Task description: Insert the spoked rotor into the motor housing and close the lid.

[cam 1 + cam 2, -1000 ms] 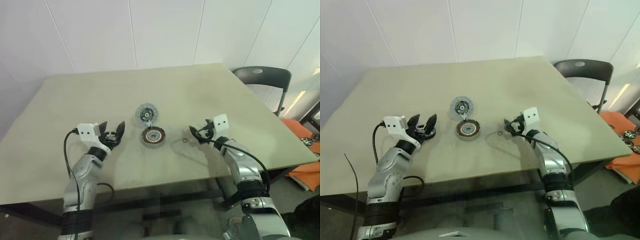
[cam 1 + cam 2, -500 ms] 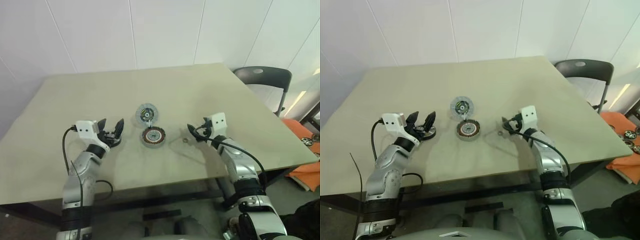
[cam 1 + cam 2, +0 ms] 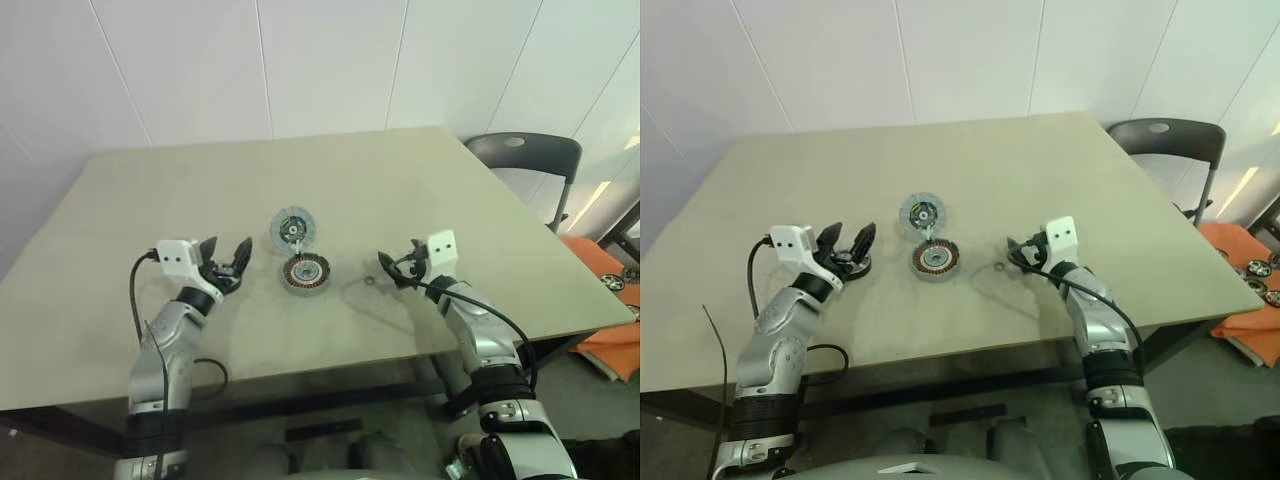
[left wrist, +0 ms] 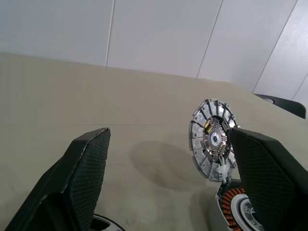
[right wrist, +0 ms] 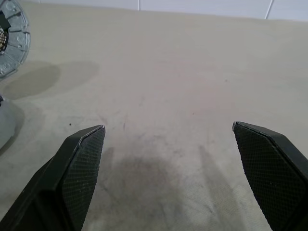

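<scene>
The motor housing (image 3: pixel 306 271), round with copper coils, lies on the table's middle. Just behind it the grey ribbed lid (image 3: pixel 293 228) stands tilted up, its lower edge touching the housing (image 4: pixel 240 207); the left wrist view shows its ribs and hub (image 4: pixel 213 139). My left gripper (image 3: pixel 225 256) is open, left of the housing, over a dark round part (image 3: pixel 854 267); I cannot tell whether that part is the rotor. My right gripper (image 3: pixel 399 262) is open to the right of the housing, holding nothing.
A small metal ring (image 3: pixel 371 282) lies on the beige table (image 3: pixel 400 180) between the housing and my right gripper. A dark chair (image 3: pixel 520 152) stands past the table's far right corner. Orange items (image 3: pixel 612 330) lie on the floor at the right.
My left gripper has edged slightly away from me and stays open. The right gripper and the parts on the table have hardly moved.
</scene>
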Available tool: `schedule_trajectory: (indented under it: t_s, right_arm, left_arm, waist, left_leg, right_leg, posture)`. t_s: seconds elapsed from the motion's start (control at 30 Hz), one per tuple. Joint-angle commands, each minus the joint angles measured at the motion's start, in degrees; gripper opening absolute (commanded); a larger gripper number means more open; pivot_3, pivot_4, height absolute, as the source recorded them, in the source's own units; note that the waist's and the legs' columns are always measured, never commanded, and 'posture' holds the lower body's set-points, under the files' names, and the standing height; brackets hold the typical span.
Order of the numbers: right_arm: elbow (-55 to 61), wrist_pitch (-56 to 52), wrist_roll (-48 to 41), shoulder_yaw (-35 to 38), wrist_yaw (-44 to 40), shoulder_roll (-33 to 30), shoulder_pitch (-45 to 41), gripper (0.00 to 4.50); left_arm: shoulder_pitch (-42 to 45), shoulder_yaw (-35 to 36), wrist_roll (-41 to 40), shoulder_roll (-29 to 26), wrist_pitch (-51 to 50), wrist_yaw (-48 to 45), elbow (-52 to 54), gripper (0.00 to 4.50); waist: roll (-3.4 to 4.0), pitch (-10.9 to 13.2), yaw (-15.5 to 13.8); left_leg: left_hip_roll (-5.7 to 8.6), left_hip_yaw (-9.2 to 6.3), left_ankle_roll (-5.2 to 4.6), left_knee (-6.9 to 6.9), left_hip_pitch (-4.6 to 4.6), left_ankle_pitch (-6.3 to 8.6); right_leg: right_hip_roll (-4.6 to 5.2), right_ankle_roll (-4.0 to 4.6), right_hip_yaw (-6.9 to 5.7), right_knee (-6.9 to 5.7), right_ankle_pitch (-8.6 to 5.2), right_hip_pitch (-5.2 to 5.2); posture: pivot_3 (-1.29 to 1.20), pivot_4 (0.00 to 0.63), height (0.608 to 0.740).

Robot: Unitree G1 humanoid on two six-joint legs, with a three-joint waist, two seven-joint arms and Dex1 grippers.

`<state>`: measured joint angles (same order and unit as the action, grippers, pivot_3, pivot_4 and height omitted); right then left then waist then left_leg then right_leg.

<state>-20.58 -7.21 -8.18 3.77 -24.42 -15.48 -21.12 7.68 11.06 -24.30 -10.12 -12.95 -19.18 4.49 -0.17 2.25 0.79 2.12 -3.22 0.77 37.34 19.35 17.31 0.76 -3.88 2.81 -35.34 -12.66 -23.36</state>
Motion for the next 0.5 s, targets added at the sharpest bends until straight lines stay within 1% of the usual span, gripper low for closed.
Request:
schedule_trajectory:
  t_s: [0.03,0.27,0.5]
  right_arm:
    - [3.12,-0.02,-0.79,0.88,0.23,-0.32,-0.49,4.44]
    - [-0.3,0.89,-0.89,0.64,0.4,0.88,-2.8,4.44]
    - [-5.24,3.28,-0.45,0.01,0.39,2.6,-6.38,4.44]
  left_arm:
    - [1.13,0.12,0.07,-0.23,1.15,-0.41,0.5,4.18]
    - [3.29,1.12,0.51,-1.37,1.99,0.05,-0.77,4.18]
    - [2.29,2.01,-0.12,-2.49,1.52,0.48,1.24,4.18]
  waist:
    - [0.0,0.0,0.0]
    - [0.0,0.0,0.05]
    - [0.0,0.0,0.1]
  left_leg:
    - [0.0,0.0,0.0,0.0,0.0,0.0]
    - [0.0,0.0,0.0,0.01,-0.01,0.0]
    - [0.0,0.0,0.0,0.0,-0.01,0.0]
  right_leg:
    - [0.0,0.0,0.0,0.0,0.0,0.0]
    - [-0.01,0.0,0.0,-0.02,0.0,0.0]
    - [-0.01,0.0,0.0,-0.01,0.01,-0.01]
  posture:
    - [0.0,0.0,0.74]
    - [0.0,0.0,0.74]
    - [0.0,0.0,0.74]
